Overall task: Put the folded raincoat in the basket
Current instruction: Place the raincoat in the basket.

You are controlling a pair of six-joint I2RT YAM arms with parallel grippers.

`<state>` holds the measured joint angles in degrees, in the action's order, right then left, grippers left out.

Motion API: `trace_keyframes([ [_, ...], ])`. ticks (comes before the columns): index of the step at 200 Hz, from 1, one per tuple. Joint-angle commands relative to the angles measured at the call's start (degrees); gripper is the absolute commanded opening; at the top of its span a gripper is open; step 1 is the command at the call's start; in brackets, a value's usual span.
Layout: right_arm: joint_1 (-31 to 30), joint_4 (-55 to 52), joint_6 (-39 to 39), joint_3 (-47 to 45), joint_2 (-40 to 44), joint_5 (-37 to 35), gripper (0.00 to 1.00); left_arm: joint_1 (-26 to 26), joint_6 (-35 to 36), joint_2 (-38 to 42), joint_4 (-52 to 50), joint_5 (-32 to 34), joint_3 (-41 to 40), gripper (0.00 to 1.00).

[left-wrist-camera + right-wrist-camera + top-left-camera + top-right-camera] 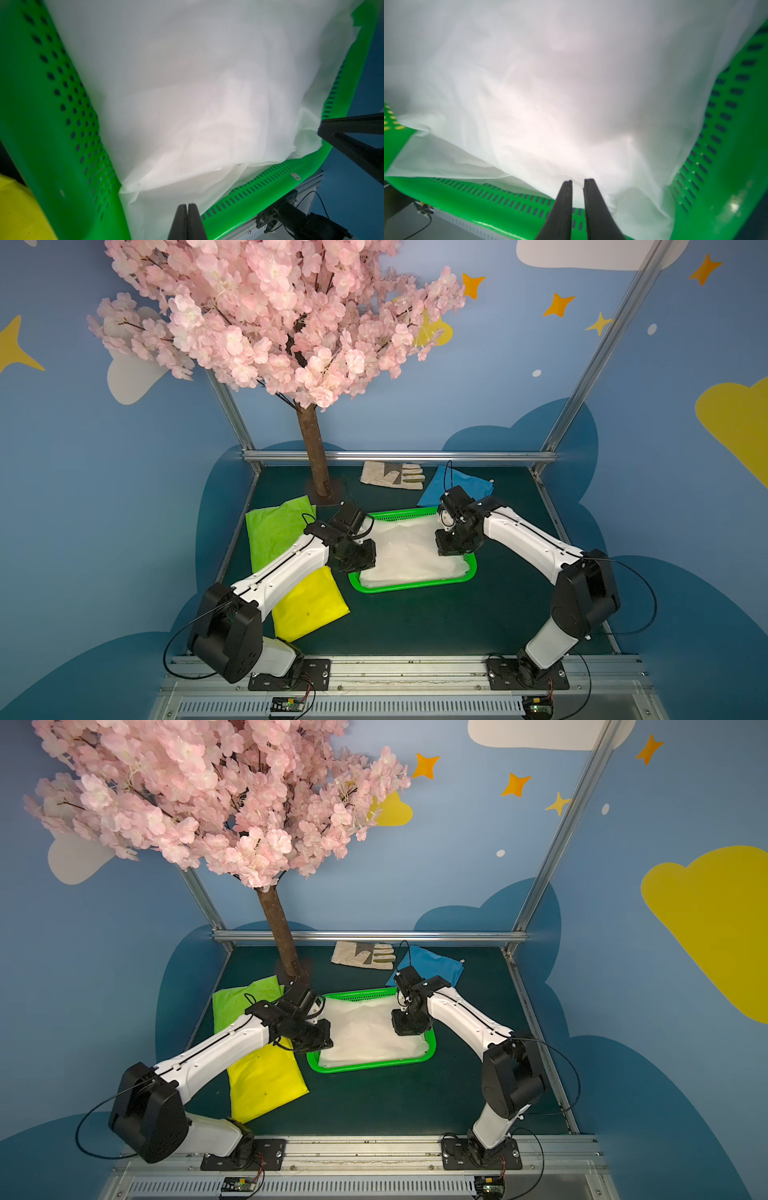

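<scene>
Lying flat inside the basket [413, 586], the white folded raincoat [409, 549] is recorded as covering nearly the whole floor, its long axis set along the basket's long axis and its edges turned up against the perforated walls. In the left wrist view one corner is seen riding up to the basket's rim. The left gripper [188, 206] is placed over the basket's short end on the left arm's side, jaws pressed together. No cloth is seen between them, and whether a thin ply is caught at the tips cannot be told. The right gripper [578, 182] is placed over the opposite short end, jaws parted by a narrow gap with nothing clamped, and the raincoat's edge lies just beyond and beneath the tips. From each gripper the raincoat is found below and inward, toward the basket's middle. Neither arm is judged nearer, both being close above the garment at opposite ends of its long axis. Placement is judged done or nearly so. What is left is judged to be a release and a lift straight up from the basket, so that the light film is not dragged over the rim. Noted outside the basket: a yellow bundle [309, 608] and a lime-green bundle [272, 531] beside the left short end, and a blue bundle [459, 483] and a work glove [392, 476] behind the far long side.
</scene>
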<state>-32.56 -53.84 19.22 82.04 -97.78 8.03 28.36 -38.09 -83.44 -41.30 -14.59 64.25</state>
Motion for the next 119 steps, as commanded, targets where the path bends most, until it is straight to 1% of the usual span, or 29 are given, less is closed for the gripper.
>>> trace_keyframes([
  [1,2.0,-1.2,-0.2,5.1,-6.1,-0.4,0.19,-1.8,1.2,-4.9,-2.6,3.4,5.3,0.04],
  [18,2.7,-1.3,0.4,8.3,-10.0,-1.6,0.18,-3.9,0.7,-7.4,-2.1,4.2,7.7,0.04],
  [38,3.0,-0.7,0.1,10.5,-13.3,-2.8,0.18,-5.6,1.5,-9.9,-1.5,2.5,8.8,0.05],
  [56,4.0,-2.0,-0.2,12.6,-17.0,-1.3,0.17,-6.5,2.4,-11.4,-3.2,3.2,9.2,0.04],
  [69,4.0,-2.2,-0.7,12.7,-17.8,-2.0,0.17,-7.7,2.9,-9.9,-3.4,3.2,7.9,0.04],
  [81,3.8,-2.1,-1.2,12.4,-16.8,-2.3,0.17,-9.2,2.5,-5.5,-3.2,4.7,5.3,0.06],
  [87,3.8,-2.1,-1.5,12.1,-16.0,-2.1,0.17,-9.9,2.2,-2.6,-2.6,5.1,3.7,0.09],
  [91,3.8,-2.1,-1.5,11.9,-15.2,-1.9,0.17,-10.4,2.0,-0.8,-2.2,5.1,2.4,0.13],
  [103,3.4,-1.7,-1.7,10.8,-11.4,-1.5,0.19,-11.7,1.6,5.1,-2.2,5.1,-1.0,0.32],
  [109,3.1,-1.1,-2.0,9.9,-9.2,-1.4,0.23,-12.0,1.2,7.8,-2.2,5.4,-2.8,0.40],
  [119,2.5,-0.4,-2.2,8.0,-5.3,-1.7,0.31,-12.4,0.6,11.9,-2.3,6.4,-6.0,0.52],
])
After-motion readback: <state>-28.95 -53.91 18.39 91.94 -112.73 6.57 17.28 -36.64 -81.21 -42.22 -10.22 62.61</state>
